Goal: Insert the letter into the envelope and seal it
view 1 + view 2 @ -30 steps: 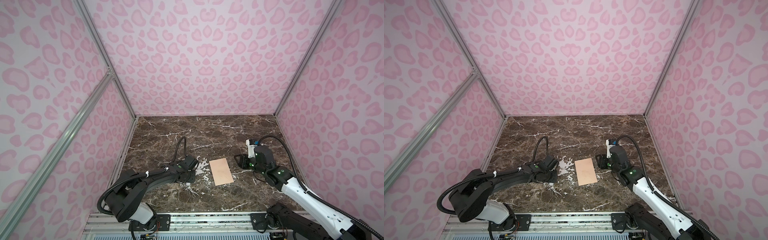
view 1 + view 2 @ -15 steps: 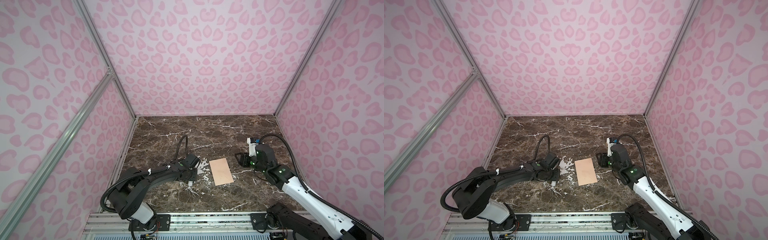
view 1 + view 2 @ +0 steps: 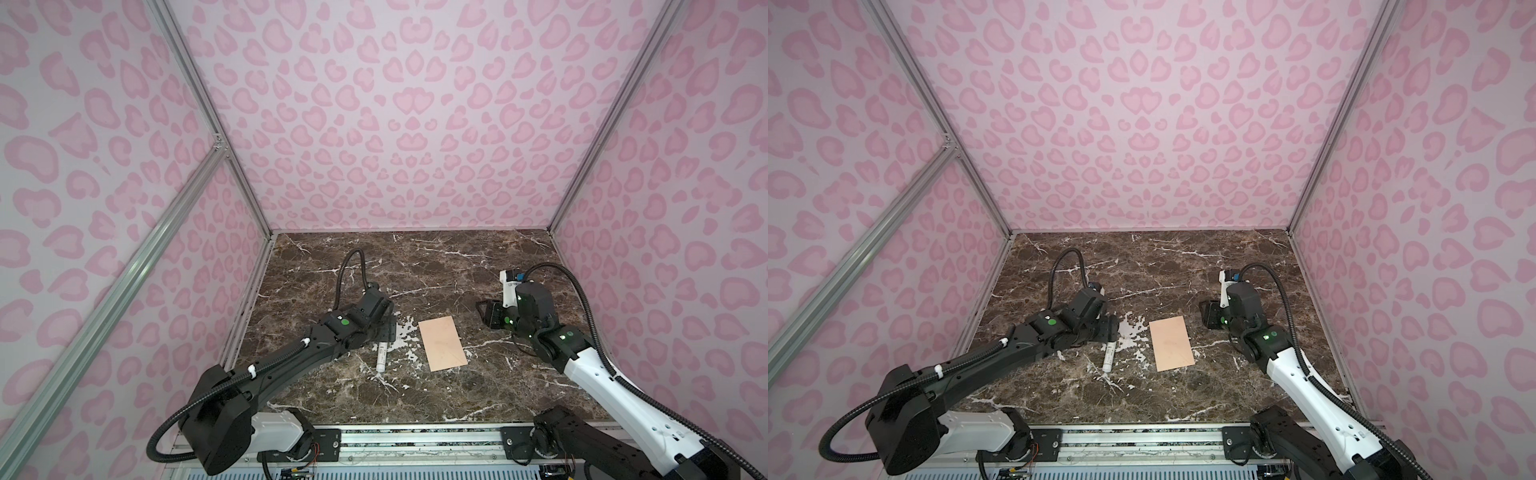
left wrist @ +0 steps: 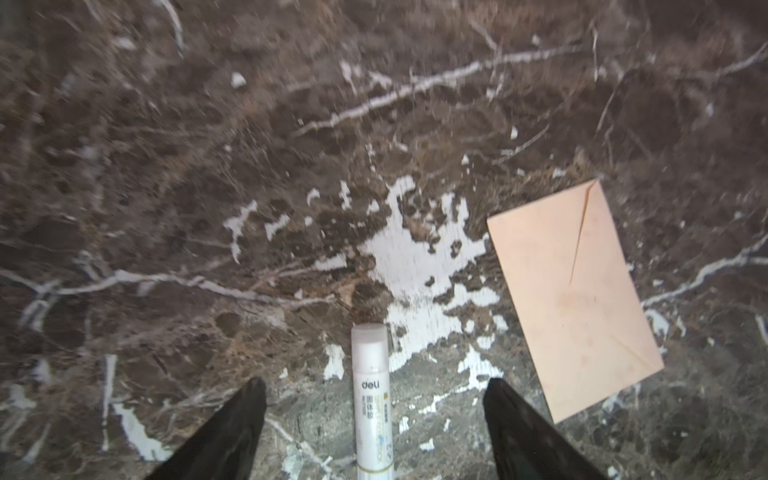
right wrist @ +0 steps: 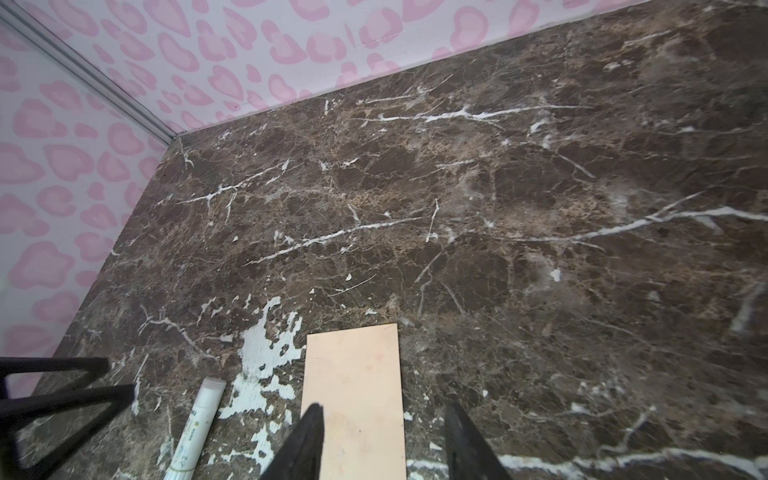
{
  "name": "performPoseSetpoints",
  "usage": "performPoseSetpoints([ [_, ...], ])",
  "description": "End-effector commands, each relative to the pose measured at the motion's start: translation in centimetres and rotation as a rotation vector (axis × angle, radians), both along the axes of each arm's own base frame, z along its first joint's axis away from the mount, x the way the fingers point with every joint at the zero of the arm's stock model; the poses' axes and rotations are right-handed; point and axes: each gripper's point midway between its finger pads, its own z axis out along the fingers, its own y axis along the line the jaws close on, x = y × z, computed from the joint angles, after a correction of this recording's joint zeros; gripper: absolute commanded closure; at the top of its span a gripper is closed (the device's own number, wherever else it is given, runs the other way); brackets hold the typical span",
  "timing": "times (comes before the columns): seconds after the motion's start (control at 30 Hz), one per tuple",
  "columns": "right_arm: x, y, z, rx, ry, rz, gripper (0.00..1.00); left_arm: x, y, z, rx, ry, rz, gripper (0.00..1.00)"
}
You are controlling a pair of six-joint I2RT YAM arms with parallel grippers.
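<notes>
Both of your grippers have their jaws apart and hold nothing. Your left gripper point(image 4: 375, 382) is raised above the white glue stick point(image 3: 381, 356), which lies on the marble table point(image 3: 436, 266) below the open fingers. The peach envelope point(image 3: 442, 343) lies flat just right of the stick, with its flap folded down. Your right gripper point(image 5: 384, 407) hangs near the envelope's right edge, apart from it.

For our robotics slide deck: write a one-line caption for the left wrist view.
Left end effector, open, with a glue stick lying below its raised fingers on the marble table; closed envelope alongside.
</notes>
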Motion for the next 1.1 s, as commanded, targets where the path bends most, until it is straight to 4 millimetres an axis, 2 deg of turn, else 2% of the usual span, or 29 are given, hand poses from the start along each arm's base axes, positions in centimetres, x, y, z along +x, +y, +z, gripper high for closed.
performPoseSetpoints([
  [0.0, 1.4, -2.3, 0.4, -0.086, -0.061, -0.080, 0.51, 2.8, 3.1, 3.6, 0.067, -0.184, 0.090, 0.08],
  [0.1, 2.5, -5.2, 0.7, -0.192, -0.144, -0.191, 0.50, 4.9, 6.6, 6.2, 0.075, -0.355, 0.206, 0.01],
  [0.2, 3.1, -7.7, 1.0, -0.285, -0.281, -0.277, 0.48, 6.3, 10.4, 7.5, 0.082, -0.515, 0.338, 0.02],
  [0.37, 2.7, -11.1, 0.6, -0.453, -0.501, -0.376, 0.42, 6.4, 16.1, 6.8, 0.138, -0.662, 0.544, 0.02],
  [0.5, 3.1, -14.1, -1.7, -0.486, -0.439, -0.458, 0.41, 5.3, 20.0, 5.5, 0.267, -0.690, 0.690, 0.02],
  [0.6, 3.6, -14.9, -3.4, -0.514, -0.407, -0.476, 0.40, 4.9, 21.8, 4.5, 0.299, -0.693, 0.738, 0.03],
  [0.73, 4.2, -15.4, -4.4, -0.510, -0.422, -0.486, 0.39, 4.9, 23.0, 4.3, 0.314, -0.724, 0.750, 0.02],
  [0.8, 4.6, -15.5, -4.9, -0.504, -0.425, -0.483, 0.39, 5.0, 23.7, 3.6, 0.337, -0.717, 0.750, 0.03],
  [1.0, 6.2, -15.1, -5.2, -0.467, -0.476, -0.461, 0.38, 5.8, 24.6, 1.0, 0.310, -0.734, 0.720, 0.03],
  [1.07, 6.7, -15.1, -6.1, -0.449, -0.481, -0.458, 0.39, 6.5, 24.6, 1.2, 0.326, -0.747, 0.700, 0.03],
])
